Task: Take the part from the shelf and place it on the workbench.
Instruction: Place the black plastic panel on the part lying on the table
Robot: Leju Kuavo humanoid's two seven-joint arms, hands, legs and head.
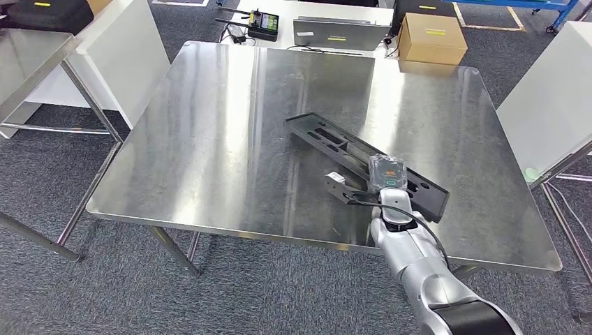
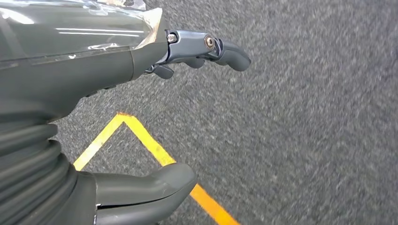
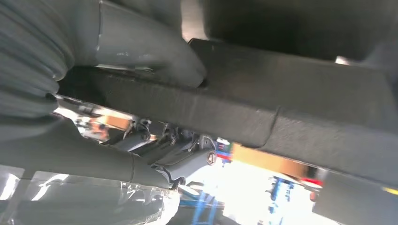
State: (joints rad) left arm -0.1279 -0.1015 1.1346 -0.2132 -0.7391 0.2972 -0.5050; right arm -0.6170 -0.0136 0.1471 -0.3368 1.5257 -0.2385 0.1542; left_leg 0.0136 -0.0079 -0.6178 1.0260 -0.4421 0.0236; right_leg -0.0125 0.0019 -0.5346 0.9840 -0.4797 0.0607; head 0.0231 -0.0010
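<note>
Right hand (image 1: 388,174) grips the black part (image 1: 328,137), thumb (image 3: 155,51) pressed on its edge; the part is tilted, its near end lifted off the desk (image 1: 209,139) (near right front). Left hand (image 2: 155,117) hangs with fingers apart, holding nothing.

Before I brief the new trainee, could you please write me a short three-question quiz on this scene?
1. True or false: the black slotted part lies over the steel workbench.
2. Which hand grips the part? A) left hand B) right hand
3. Fill in: the left hand hangs above grey carpet marked with a ____ line.

Key: 1 true; 2 B; 3 yellow.
</note>
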